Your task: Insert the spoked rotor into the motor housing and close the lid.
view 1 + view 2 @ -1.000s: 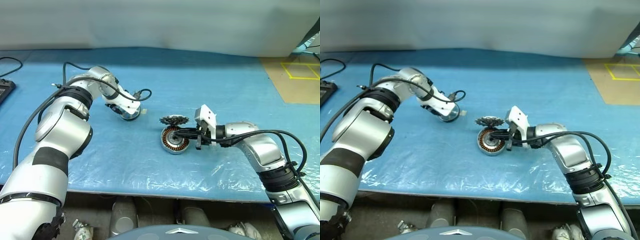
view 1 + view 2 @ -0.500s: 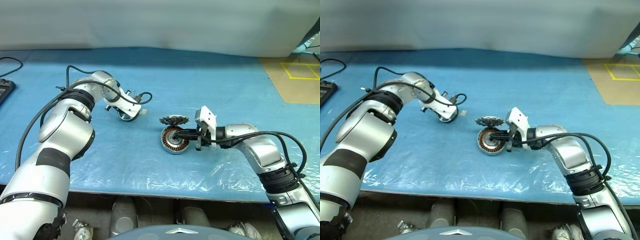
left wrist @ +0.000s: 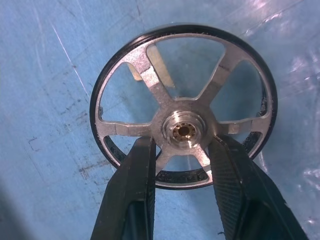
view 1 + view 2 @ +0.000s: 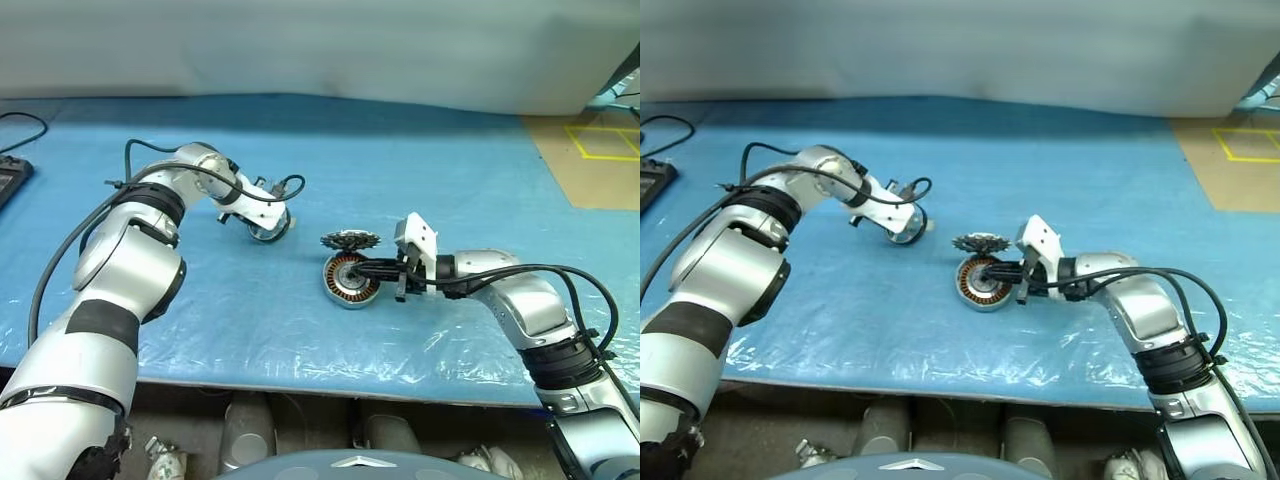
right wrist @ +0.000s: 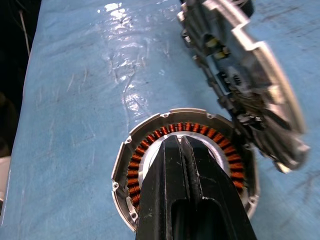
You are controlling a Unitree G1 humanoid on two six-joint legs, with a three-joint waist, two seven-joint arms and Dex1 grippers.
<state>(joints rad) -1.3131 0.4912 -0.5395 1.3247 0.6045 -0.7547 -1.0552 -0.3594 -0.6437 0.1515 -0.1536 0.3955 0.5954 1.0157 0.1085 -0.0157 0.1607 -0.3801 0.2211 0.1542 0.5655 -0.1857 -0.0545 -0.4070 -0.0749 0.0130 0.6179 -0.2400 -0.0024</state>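
Left eye view: the rotor sits tilted on the blue sheet, well apart from the housing.

Left wrist view: the left gripper pinches the rotor's hub, face toward the camera.

Right wrist view: the right gripper, jaws pressed together, lies over the housing's centre; the lid leans beside it.

The left gripper angles downward with fingers parted, while the right gripper, fingers pressed together, reaches leftward.
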